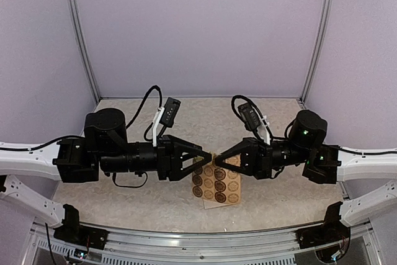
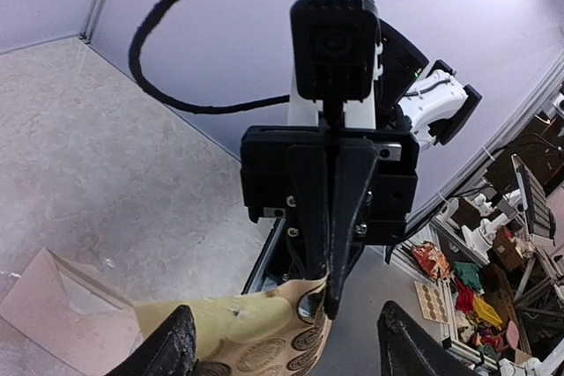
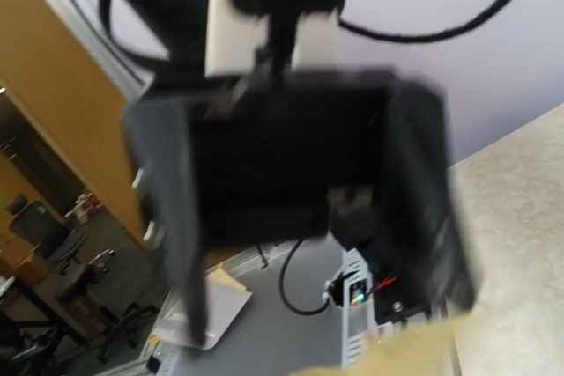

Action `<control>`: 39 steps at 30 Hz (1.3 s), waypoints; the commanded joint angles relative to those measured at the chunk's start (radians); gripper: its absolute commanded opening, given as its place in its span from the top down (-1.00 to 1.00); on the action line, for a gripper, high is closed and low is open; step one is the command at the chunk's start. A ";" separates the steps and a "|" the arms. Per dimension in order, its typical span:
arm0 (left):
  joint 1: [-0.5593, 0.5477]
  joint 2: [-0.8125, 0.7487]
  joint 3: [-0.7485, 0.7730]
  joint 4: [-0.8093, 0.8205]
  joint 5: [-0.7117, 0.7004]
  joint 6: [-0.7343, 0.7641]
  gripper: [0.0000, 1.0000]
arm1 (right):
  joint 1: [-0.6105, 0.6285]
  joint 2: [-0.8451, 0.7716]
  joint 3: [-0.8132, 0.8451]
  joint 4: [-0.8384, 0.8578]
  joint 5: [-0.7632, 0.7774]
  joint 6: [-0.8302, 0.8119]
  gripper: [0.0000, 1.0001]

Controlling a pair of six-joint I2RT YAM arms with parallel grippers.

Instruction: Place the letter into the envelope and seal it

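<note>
The right gripper, jaws closed, seemingly pinches the sticker sheet; the left gripper gapes; tugging could tear it.

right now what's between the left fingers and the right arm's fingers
The sticker sheet: in the left wrist view its tan edge sits between the open left fingers, meeting the shut right fingers.

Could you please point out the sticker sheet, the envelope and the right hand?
sticker sheet (image 1: 217, 183), top view, sheet's middle.
envelope (image 2: 53, 314), left wrist view, tan face.
right hand (image 2: 326, 298), left wrist view, between its fingertips.
</note>
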State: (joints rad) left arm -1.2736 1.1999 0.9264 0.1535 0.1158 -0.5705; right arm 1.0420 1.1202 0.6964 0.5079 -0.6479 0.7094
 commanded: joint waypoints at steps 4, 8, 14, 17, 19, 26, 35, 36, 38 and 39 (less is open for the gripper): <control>0.015 -0.166 -0.008 -0.083 -0.141 0.023 -0.51 | -0.008 -0.039 -0.027 0.139 -0.134 0.041 1.00; 0.003 -0.150 0.015 -0.053 0.041 0.046 -0.54 | -0.009 -0.044 -0.022 0.196 -0.193 0.062 1.00; -0.030 -0.054 0.095 -0.095 0.149 0.098 -0.59 | -0.008 -0.043 -0.005 0.212 -0.242 0.080 1.00; -0.032 -0.027 0.114 -0.094 0.203 0.113 -0.45 | -0.009 -0.042 -0.005 0.215 -0.251 0.087 1.00; -0.034 -0.016 0.118 -0.089 0.228 0.117 -0.24 | -0.008 -0.038 -0.002 0.226 -0.262 0.096 1.00; -0.033 0.008 0.107 -0.065 0.286 0.128 0.79 | -0.008 -0.004 0.015 0.284 -0.315 0.134 1.00; -0.033 -0.053 0.057 -0.021 0.279 0.135 1.00 | -0.010 0.022 0.011 0.369 -0.335 0.189 1.00; -0.033 -0.055 0.054 -0.023 0.274 0.136 1.00 | -0.010 0.020 0.012 0.360 -0.328 0.186 1.00; -0.034 -0.061 0.046 -0.028 0.258 0.138 1.00 | -0.012 0.008 0.019 0.310 -0.307 0.157 0.80; -0.033 -0.068 0.040 -0.029 0.251 0.139 1.00 | -0.014 -0.003 0.021 0.276 -0.294 0.140 0.62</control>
State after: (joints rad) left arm -1.3041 1.1709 0.9867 0.0978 0.3843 -0.4507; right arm 1.0374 1.1412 0.6815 0.8127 -0.9466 0.8791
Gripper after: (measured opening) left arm 0.004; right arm 0.070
